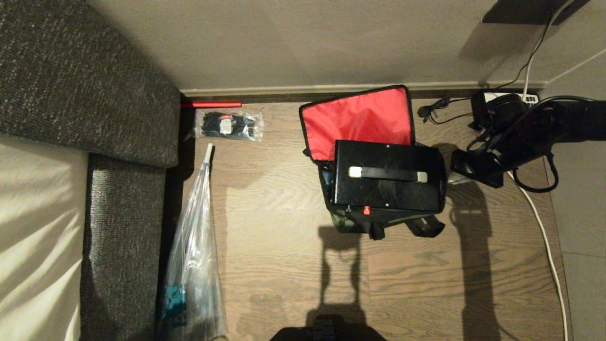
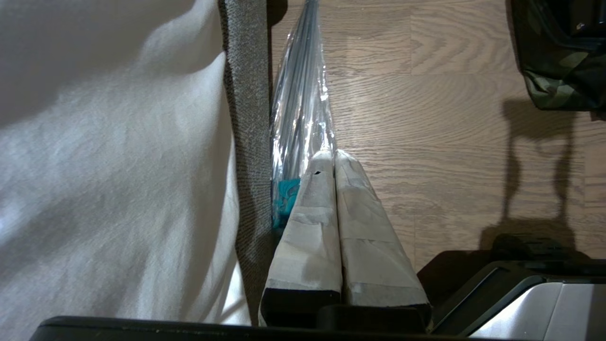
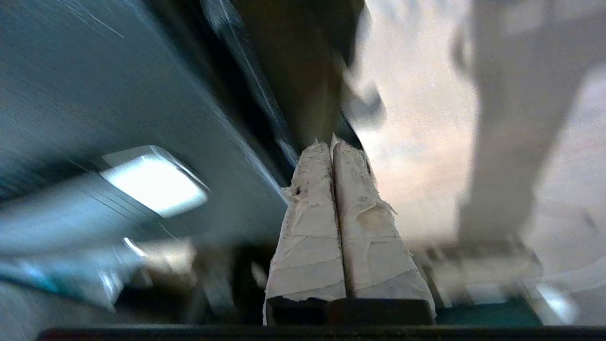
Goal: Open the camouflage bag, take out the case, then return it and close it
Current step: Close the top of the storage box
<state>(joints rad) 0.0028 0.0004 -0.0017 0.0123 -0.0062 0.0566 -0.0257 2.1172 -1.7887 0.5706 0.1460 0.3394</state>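
The camouflage bag (image 1: 344, 223) stands on the wood floor with its lid (image 1: 360, 118) thrown back against the wall, red lining showing. The case (image 1: 388, 194), a black box with a black handle (image 1: 388, 174) and a small red button (image 1: 366, 210), sits in the bag's mouth and rises above it. My right gripper (image 1: 456, 178) is just beside the case's right end, shut and holding nothing. The right wrist view is blurred, with its gripper (image 3: 333, 144) alongside the case's dark side (image 3: 94, 94). My left gripper (image 2: 331, 154) hangs parked and shut above the floor, a corner of the bag (image 2: 558, 71) far ahead.
A grey sofa (image 1: 71, 94) with a pale cushion fills the left. A plastic-wrapped umbrella (image 1: 194, 246) lies along it. A packet of black ties (image 1: 229, 124) and a red rod (image 1: 213, 104) lie by the wall. A power strip (image 1: 525, 98) and white cable (image 1: 544, 237) are at the right.
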